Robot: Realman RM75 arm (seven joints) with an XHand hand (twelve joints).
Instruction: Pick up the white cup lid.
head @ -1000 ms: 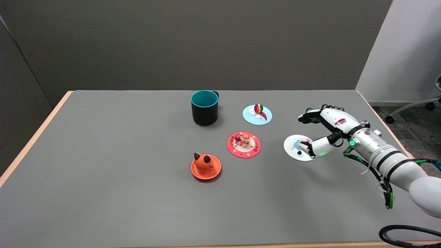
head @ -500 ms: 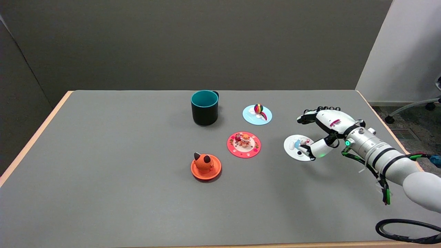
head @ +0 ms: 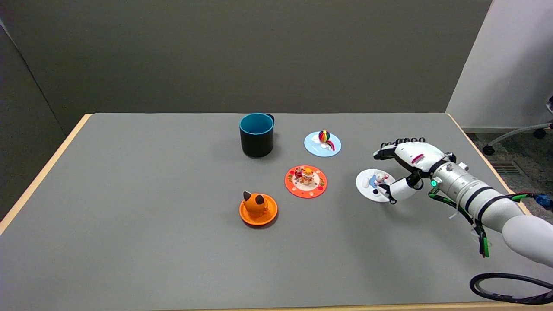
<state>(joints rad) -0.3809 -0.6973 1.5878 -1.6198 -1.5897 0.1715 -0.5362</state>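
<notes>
The white cup lid (head: 371, 185), a flat disc with a small figure on top, lies on the grey table (head: 151, 207) right of centre. My right hand (head: 404, 166) is at the lid's right side, fingers apart. Its thumb (head: 395, 191) overlaps the lid's right edge; I cannot tell whether it touches. The other fingers (head: 386, 151) reach out above and behind the lid, clear of it. Nothing is held in the hand.
A red lid (head: 306, 181) lies just left of the white one, a light blue lid (head: 322, 144) behind it, and an orange lid (head: 258, 209) nearer the front. A dark mug with a teal inside (head: 256, 134) stands at the back. A black cable (head: 505, 289) loops at the front right edge.
The right arm has swung slightly, the wrist shifting left and slightly down, and the thumb has slid a little toward the lid's right edge. The white lid has not moved.
</notes>
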